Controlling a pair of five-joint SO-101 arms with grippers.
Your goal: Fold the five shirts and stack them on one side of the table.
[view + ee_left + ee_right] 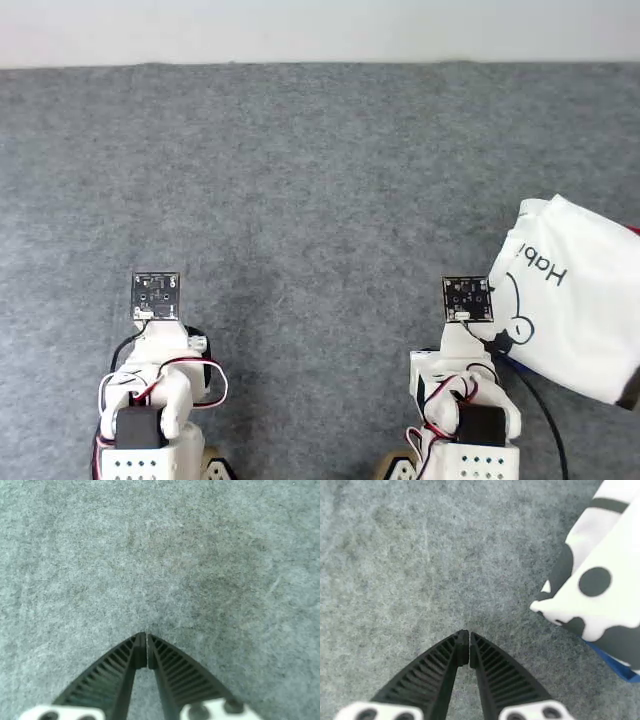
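Left end effector [146, 644] and right end effector [469, 641] (tips together) hang tucked back.

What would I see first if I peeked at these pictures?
Your eye would go straight to the white shirt with black drawings, lying folded at the right edge of the grey table, with a blue edge peeking out from under it. Next you'd spot the left gripper and the right gripper, both pinched shut over the table, the right one close beside the shirt.
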